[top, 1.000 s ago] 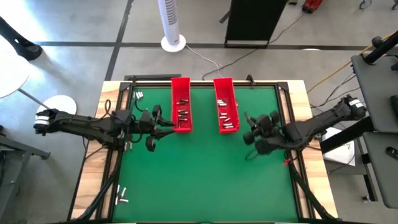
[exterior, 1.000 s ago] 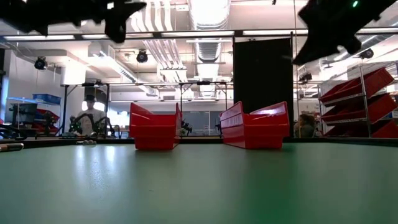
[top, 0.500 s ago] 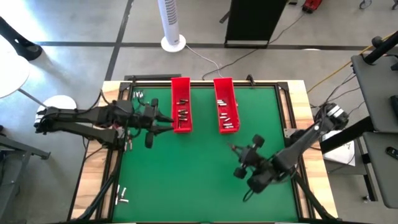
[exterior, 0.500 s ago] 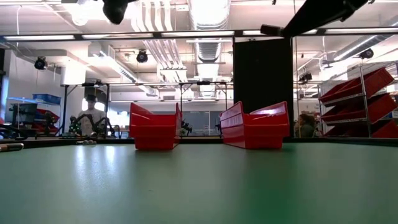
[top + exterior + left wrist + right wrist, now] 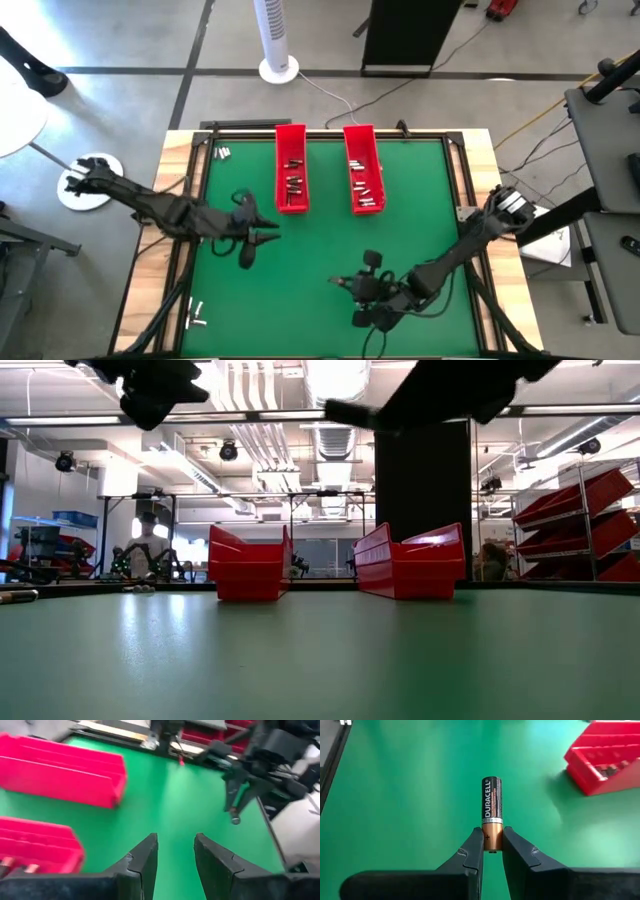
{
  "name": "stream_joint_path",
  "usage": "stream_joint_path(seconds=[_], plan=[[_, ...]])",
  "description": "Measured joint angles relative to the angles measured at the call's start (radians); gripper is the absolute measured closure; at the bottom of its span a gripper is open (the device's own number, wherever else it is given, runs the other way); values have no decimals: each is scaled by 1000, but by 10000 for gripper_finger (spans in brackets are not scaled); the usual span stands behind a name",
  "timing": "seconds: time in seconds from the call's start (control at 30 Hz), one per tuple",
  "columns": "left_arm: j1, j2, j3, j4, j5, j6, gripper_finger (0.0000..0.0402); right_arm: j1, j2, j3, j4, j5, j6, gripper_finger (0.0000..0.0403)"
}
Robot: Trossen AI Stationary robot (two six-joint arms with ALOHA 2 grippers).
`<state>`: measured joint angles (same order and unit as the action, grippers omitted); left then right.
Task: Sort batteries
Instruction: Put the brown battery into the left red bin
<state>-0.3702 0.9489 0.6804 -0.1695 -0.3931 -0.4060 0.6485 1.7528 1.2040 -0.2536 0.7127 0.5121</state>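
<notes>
Over the worktop's six o'clock side, the right gripper (image 5: pixel 492 845) pinches a stiff, slippery battery (image 5: pixel 490 812) by its copper end.

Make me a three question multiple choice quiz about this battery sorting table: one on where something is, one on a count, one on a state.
1. Where is the right hand?
A. Above the red trays
B. Over the near middle of the green mat
C. Off the table
2. How many red trays stand on the mat?
A. One
B. Two
C. Four
3. What is the right hand's state?
A. Wide open, empty
B. Shut on a Duracell battery
C. Shut on a tray rim

Answers: 1 B, the high view shows it nearer than the trays. 2 B, a pair stands side by side at the far end. 3 B, the right wrist view shows the fingers pinching the battery's copper end.
</notes>
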Motion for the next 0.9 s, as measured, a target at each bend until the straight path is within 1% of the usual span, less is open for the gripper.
stream_joint_path(seconds=[0.13,0.23,0.33,0.43,0.57,0.7,0.9], plan=[[-83,79,1,19,-17,-44,292,-32,45,1,79,-44,-26,362],[-119,147,6,19,-17,-88,292,-63,81,1,107,-63,-26,363],[-140,215,7,20,-17,-133,292,-90,120,1,112,-71,-25,363],[-158,281,6,22,-17,-181,292,-116,154,1,114,-109,-11,362],[-174,371,6,26,-16,-249,292,-137,188,0,113,-129,-13,361],[-179,477,6,124,-17,-250,292,-157,215,0,115,-176,-42,360],[-175,646,6,357,-17,-137,292,-181,245,-2,120,-292,-101,359]])
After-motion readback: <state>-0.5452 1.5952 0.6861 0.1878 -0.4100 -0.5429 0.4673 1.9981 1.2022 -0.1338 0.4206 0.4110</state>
